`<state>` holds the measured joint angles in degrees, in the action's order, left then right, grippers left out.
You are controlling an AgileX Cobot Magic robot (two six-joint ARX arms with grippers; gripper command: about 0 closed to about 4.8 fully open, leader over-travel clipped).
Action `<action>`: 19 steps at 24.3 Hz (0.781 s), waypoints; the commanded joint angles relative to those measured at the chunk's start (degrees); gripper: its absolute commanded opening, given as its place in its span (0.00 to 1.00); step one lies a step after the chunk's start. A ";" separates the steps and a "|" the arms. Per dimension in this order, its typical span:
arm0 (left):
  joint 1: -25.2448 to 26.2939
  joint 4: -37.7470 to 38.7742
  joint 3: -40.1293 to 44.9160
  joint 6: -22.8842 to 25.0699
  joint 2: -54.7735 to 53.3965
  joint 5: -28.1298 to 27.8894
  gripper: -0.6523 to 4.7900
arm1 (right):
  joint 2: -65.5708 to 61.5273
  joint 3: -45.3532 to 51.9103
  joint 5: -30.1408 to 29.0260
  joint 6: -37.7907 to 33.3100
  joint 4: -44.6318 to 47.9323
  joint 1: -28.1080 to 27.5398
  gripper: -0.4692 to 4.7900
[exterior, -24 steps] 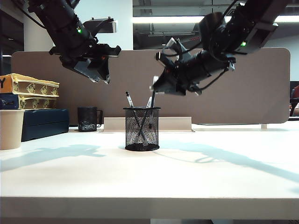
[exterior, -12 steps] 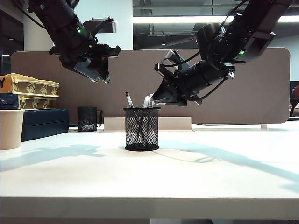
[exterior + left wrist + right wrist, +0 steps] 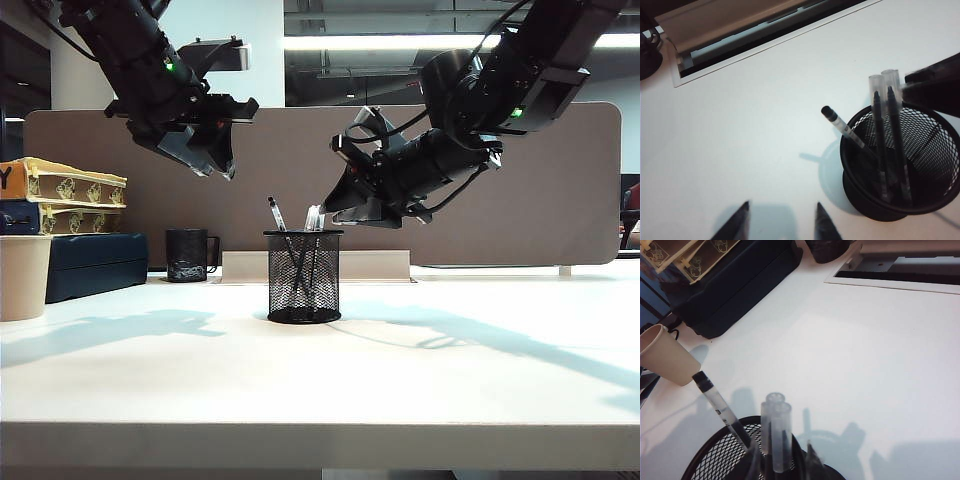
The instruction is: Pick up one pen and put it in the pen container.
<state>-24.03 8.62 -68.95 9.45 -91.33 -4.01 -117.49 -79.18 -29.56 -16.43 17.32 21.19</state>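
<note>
The pen container (image 3: 303,285) is a black mesh cup standing mid-table, also seen in the left wrist view (image 3: 920,150) and the right wrist view (image 3: 715,460). Three pens stand in it. Two clear-capped pens (image 3: 314,217) (image 3: 891,100) (image 3: 781,430) lean together at its right rim, and a black-ended pen (image 3: 277,215) (image 3: 840,123) (image 3: 715,400) leans left. My right gripper (image 3: 325,212) (image 3: 784,450) hovers just over the rim, jaws open on either side of the clear-capped pens, with gaps showing. My left gripper (image 3: 215,165) (image 3: 782,204) hangs high to the left, open and empty.
A beige cup (image 3: 22,275) (image 3: 665,360) stands at the left edge. Behind it lie a dark blue case (image 3: 95,262) and stacked boxes (image 3: 70,200). A dark mug (image 3: 187,255) sits by the back divider, beside a cable slot (image 3: 315,265).
The right gripper has sunk slightly toward the cup and its jaws have parted. The pen it carried has slid down into the mesh cup. The left arm is still.
</note>
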 commanded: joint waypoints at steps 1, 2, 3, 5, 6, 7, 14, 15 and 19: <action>0.42 -0.57 -0.22 0.22 0.24 0.26 0.42 | 1.11 -0.33 -0.13 0.17 1.36 -0.02 0.34; 0.63 -0.57 -0.22 0.22 0.26 0.33 0.42 | 1.27 -0.33 -0.13 0.15 1.53 -0.02 0.36; 0.83 -0.57 -0.22 0.20 0.26 0.59 0.42 | 1.42 -0.33 -0.15 0.15 1.66 -0.04 0.38; 1.29 -0.52 -0.22 0.20 0.28 0.94 0.42 | 1.86 -0.33 -0.17 0.15 1.79 -0.28 0.38; 1.68 -0.52 -0.22 0.17 0.33 1.38 0.42 | 2.08 -0.33 -0.17 0.15 1.81 -0.42 0.38; 2.45 -0.48 -0.22 -0.07 0.35 1.88 0.42 | 2.71 -0.33 -0.17 0.17 1.79 -0.68 0.38; 3.19 -0.02 -0.22 0.00 1.88 2.97 0.42 | 6.03 -0.33 -1.25 0.20 1.57 -2.73 0.37; 3.19 0.15 -0.22 0.00 2.43 2.99 0.42 | 6.95 -0.31 -1.46 0.22 0.57 -3.19 0.37; 3.21 1.16 -0.22 0.42 3.26 2.97 0.42 | 8.98 -0.28 -1.66 1.70 -2.73 -3.65 0.37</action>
<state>-20.78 9.32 -68.95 9.43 -88.71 -1.28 -109.56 -79.09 -30.65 -16.16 15.70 17.78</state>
